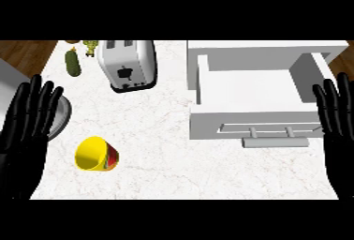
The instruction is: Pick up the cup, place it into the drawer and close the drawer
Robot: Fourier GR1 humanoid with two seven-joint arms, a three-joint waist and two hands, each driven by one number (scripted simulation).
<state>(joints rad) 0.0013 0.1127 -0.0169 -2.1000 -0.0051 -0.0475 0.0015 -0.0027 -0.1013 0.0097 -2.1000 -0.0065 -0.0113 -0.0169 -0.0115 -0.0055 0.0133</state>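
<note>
Both hands rest released with fingers straight up, left hand (29, 122) and right hand (337, 117) at opposite edges, while the yellow cup (95, 153) lies tipped on the bench (173, 154) left of the open drawer (256, 84).

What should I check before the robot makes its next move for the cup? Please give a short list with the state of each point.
1. Cup in view, nothing on it: ok; it lies tilted on the counter.
2. Left hand open and holding nothing: ok.
3. Right hand open and holding nothing: ok.
4. Drawer open: ok, handle faces the robot.
5. Room inside the drawer for the cup: ok, nothing shows in it.
6. Path from cup to drawer: ok; the toaster stands further back.
</note>
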